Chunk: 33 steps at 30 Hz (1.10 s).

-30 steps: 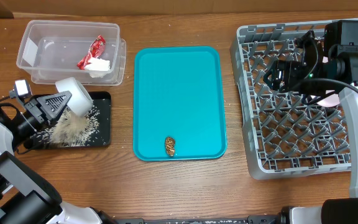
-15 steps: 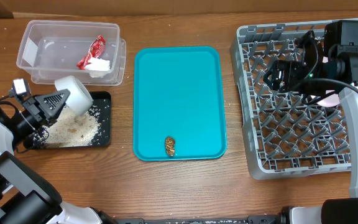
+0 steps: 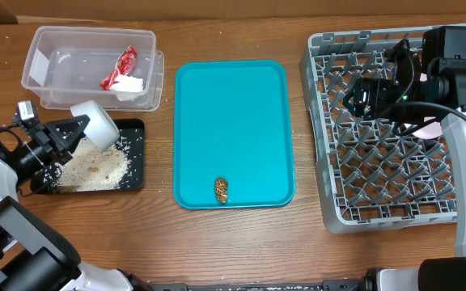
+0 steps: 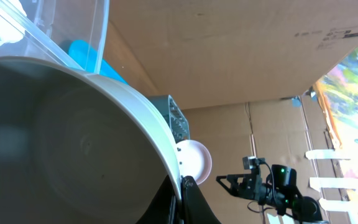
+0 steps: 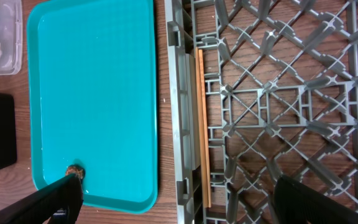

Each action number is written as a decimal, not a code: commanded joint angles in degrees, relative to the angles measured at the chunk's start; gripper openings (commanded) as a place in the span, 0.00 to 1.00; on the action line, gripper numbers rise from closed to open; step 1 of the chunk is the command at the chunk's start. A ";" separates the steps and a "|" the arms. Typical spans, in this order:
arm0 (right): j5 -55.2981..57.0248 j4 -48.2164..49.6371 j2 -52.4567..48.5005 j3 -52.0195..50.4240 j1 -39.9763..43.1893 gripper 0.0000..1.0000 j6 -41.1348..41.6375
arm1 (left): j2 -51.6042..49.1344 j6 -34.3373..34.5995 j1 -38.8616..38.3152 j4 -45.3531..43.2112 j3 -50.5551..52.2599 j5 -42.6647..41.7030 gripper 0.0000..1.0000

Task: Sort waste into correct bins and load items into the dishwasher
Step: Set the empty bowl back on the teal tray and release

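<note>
Tilting the white bowl [image 3: 95, 124] over the rice-strewn black tray [image 3: 136, 185] by the desk's left edge, with left pincer [image 3: 78, 131] pressed tight on its thin rim. Probably light, stiff, glaze-slick and breakable, so best gripped at that rim, gently. Hovering above the grey dish rack [image 3: 379, 190] at the right edge, with right pincer [image 3: 353, 97] spread wide, holding nothing.

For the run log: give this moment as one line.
left pincer: shut on white bowl, tipped over black tray | rice: in tray | right pincer: open above rack
</note>
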<state>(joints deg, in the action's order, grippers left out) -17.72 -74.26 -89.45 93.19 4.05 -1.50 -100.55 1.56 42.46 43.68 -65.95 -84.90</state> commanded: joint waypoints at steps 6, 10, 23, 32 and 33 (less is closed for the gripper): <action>0.09 0.22 -0.11 0.50 0.04 1.00 0.04 | 1.95 -2.49 -9.55 4.24 0.17 7.26 0.04; 0.09 0.22 -0.11 0.50 0.04 1.00 0.02 | 3.34 -2.51 -21.27 3.87 0.09 17.03 0.04; 0.07 0.22 -0.11 0.50 0.02 1.00 0.04 | 2.56 5.33 -62.79 -13.49 -2.10 68.41 0.04; 0.04 0.26 -0.11 0.50 0.02 1.00 0.07 | 1.46 7.72 -72.08 -16.28 -2.78 84.96 0.30; 0.04 0.28 -0.11 0.50 0.02 1.00 0.07 | 1.51 7.78 -71.56 -16.04 -3.19 84.89 0.45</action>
<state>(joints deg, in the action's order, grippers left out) -17.72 -74.22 -89.45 93.19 4.05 -1.50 -98.78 7.42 -30.06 27.62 -66.85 -7.29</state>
